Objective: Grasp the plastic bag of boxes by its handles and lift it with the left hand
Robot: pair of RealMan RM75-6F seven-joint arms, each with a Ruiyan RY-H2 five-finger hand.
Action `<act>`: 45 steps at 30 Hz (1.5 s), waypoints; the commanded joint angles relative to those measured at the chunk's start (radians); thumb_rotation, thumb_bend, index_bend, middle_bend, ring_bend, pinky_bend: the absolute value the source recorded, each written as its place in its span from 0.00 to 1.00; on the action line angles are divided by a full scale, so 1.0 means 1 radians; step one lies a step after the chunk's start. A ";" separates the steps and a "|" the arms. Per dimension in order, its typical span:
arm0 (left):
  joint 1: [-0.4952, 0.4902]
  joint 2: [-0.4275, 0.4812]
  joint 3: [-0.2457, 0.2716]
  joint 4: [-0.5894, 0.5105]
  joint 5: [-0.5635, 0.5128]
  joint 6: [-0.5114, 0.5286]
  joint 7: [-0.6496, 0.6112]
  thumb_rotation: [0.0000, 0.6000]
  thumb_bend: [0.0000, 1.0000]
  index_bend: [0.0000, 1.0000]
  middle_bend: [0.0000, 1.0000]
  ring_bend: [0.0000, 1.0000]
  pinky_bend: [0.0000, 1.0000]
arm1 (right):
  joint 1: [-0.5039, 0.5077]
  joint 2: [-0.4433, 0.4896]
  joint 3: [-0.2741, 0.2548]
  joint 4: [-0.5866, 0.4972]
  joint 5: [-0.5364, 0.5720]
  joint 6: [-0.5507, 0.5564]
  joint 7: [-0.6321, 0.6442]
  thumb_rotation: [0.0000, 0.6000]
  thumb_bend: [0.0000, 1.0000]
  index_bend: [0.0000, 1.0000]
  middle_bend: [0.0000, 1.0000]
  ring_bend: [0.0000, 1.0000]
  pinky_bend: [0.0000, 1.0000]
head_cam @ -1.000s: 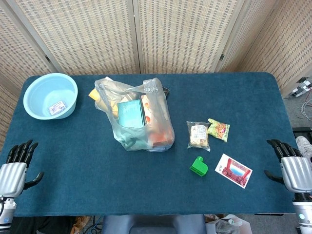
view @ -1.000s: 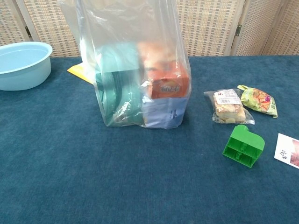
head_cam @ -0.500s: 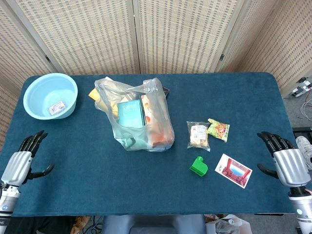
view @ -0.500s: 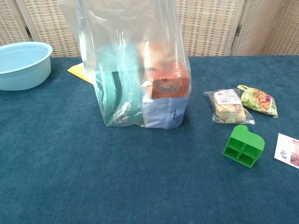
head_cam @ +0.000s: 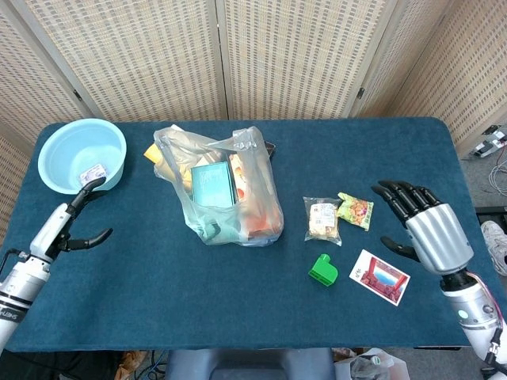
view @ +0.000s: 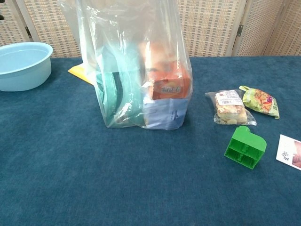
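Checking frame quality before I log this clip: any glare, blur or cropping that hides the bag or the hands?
Head view: even light, sharp; the plastic bag, left hand and right hand all show clearly, with the bag's film only mildly shiny. Chest view: the bag fills the middle, its top cut off by the frame, so the handles are unseen; neither hand appears.

plastic bag (head_cam: pixel 230 190) | clear, upright on table | teal, orange, blue boxes inside | handles (head_cam: pixel 245 141) loose on top
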 commanded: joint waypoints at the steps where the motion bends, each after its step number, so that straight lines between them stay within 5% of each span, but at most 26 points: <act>1: -0.105 0.032 -0.061 0.009 -0.018 -0.106 -0.170 0.60 0.21 0.10 0.04 0.12 0.09 | 0.058 0.021 0.045 -0.034 0.034 -0.056 -0.014 1.00 0.07 0.17 0.19 0.19 0.33; 10: -0.183 0.032 -0.078 0.036 0.038 -0.158 -0.404 0.60 0.21 0.15 0.09 0.17 0.21 | 0.214 0.005 0.164 -0.033 0.156 -0.158 -0.062 1.00 0.07 0.17 0.19 0.19 0.33; 18: -0.245 0.003 -0.062 0.076 0.085 -0.172 -0.564 0.60 0.21 0.17 0.12 0.19 0.23 | 0.343 -0.054 0.216 0.012 0.235 -0.237 -0.120 1.00 0.08 0.17 0.19 0.19 0.33; 33: -0.333 -0.088 -0.049 0.131 0.044 -0.205 -0.585 0.59 0.21 0.23 0.18 0.23 0.26 | 0.447 -0.116 0.244 0.121 0.304 -0.261 -0.126 1.00 0.08 0.17 0.18 0.19 0.33; 45: -0.386 -0.152 -0.072 0.131 -0.026 -0.240 -0.588 0.59 0.21 0.29 0.27 0.32 0.34 | 0.593 -0.267 0.228 0.294 0.263 -0.302 -0.092 1.00 0.08 0.17 0.18 0.17 0.30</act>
